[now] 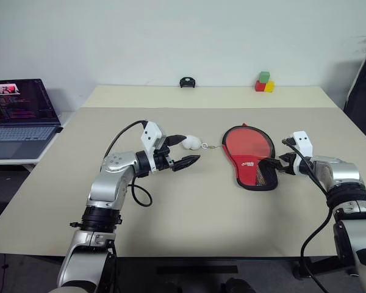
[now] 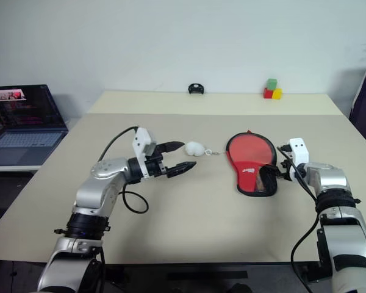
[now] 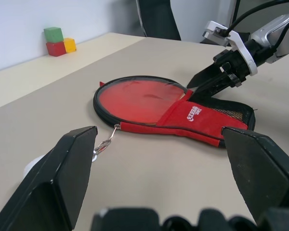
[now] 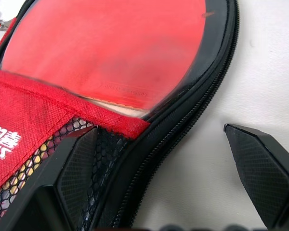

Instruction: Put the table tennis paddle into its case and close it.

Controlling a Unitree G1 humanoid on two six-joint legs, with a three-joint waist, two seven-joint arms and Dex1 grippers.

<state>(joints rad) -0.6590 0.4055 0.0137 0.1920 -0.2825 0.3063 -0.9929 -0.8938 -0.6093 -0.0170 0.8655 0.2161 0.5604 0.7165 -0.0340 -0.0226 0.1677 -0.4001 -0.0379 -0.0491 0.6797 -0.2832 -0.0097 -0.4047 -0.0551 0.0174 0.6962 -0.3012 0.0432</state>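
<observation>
On the beige table [image 1: 189, 207], the case [image 1: 250, 155] lies at the spread-fingered, empty right gripper [image 1: 279, 163].

Red cloth case [image 3: 192, 118], black mesh pocket [image 4: 48, 163]

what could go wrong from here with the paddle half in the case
The right tool is open at the handle end of the case; pushing there could slide the loose case across the table. The paddle face is covered by the case's clear window, but the flap may snag when closing. The left tool could knock the white charm.
</observation>
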